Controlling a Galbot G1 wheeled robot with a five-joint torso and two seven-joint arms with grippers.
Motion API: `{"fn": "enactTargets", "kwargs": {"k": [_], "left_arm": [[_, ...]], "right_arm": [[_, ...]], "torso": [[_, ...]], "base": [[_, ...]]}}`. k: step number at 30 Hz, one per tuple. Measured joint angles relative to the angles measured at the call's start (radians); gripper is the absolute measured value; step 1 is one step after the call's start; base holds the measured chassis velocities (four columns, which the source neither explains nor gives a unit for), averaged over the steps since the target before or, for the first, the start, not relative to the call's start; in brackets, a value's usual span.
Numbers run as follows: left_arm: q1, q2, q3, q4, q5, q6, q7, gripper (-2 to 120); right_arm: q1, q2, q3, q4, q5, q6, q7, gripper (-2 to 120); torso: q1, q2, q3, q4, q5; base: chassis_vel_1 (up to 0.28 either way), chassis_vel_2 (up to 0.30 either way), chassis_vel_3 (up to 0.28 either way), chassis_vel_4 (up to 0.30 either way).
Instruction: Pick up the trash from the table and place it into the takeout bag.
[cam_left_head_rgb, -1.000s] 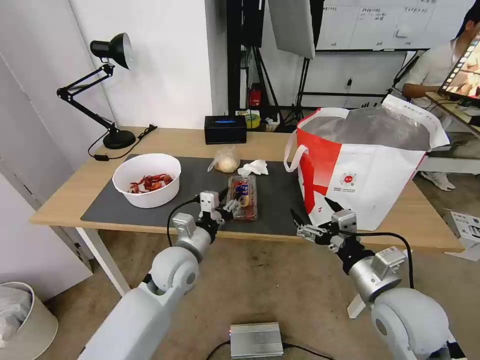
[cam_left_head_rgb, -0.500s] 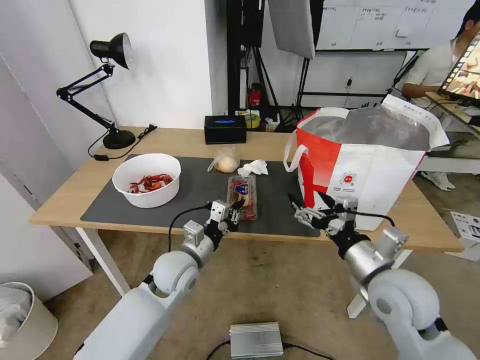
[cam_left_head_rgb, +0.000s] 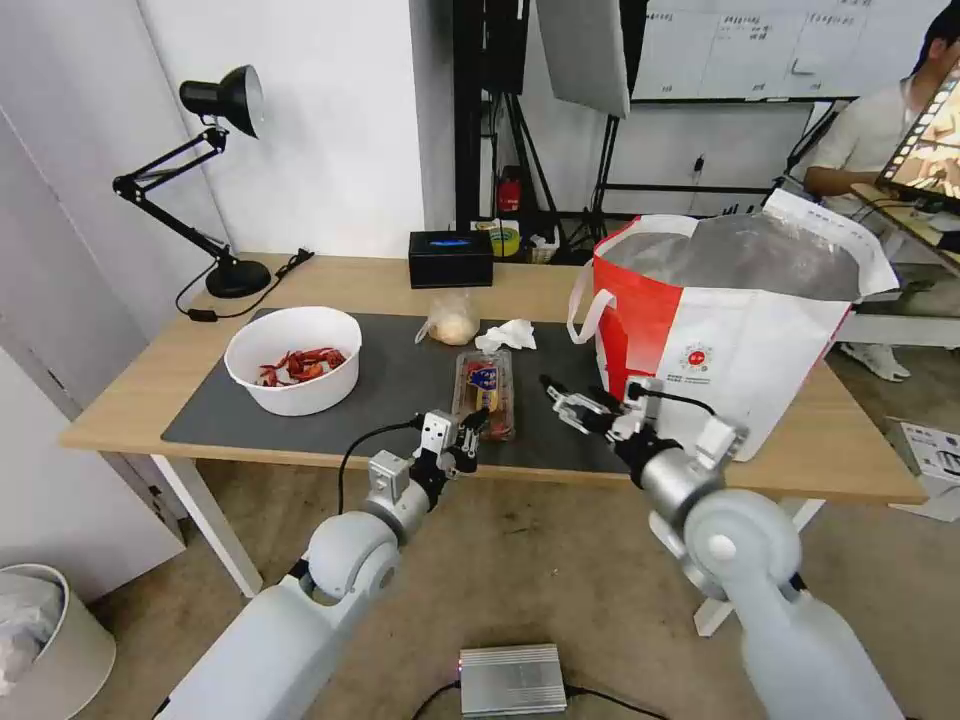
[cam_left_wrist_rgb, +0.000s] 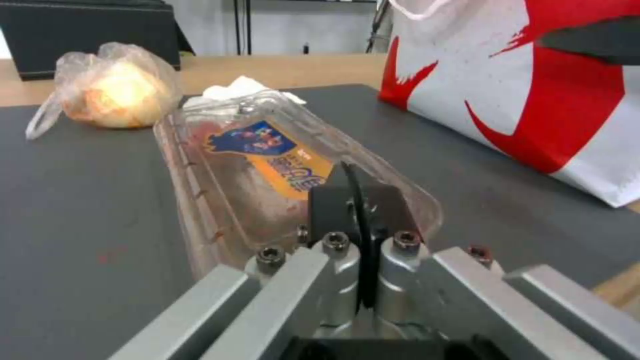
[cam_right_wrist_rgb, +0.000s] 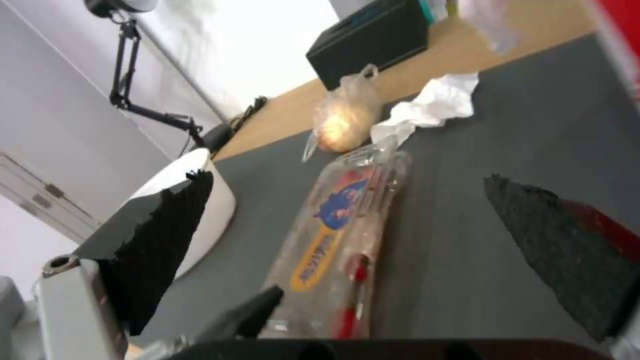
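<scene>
Clear tray (cam_left_head_rgb: 486, 393) lies on the grey mat (cam_left_head_rgb: 390, 385) of the worktop (cam_left_head_rgb: 370, 275), between white bowl (cam_left_head_rgb: 293, 360) and takeout bag (cam_left_head_rgb: 725, 330). Left hand (cam_left_head_rgb: 467, 434) at the tray's near end, fingers closed with nothing between them. Right hand (cam_left_head_rgb: 572, 404) spread open over the mat between tray and bag. Tissue (cam_left_head_rgb: 507, 335) and small bag (cam_left_head_rgb: 451, 321) behind the tray.
</scene>
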Motion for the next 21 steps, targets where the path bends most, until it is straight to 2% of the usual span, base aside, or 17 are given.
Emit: {"fn": "enactTargets", "kwargs": {"k": [10,21], "left_arm": [[-0.005,-0.011,0.006,0.008,-0.002,0.000,-0.003,0],[-0.005,-0.014,0.011,0.008,-0.002,0.000,-0.005,0]], "right_arm": [[0.159,0.058,-0.074,-0.124,0.122,-0.064,0.189,100],[0.248,0.113,-0.115,-0.216,0.187,-0.111,0.289,100]], "torso": [[0.000,0.000,0.000,-0.0001,0.0001],[0.000,0.000,0.000,0.0000,0.0000]], "base": [[0.000,0.000,0.000,0.000],[0.000,0.000,0.000,0.000]]}}
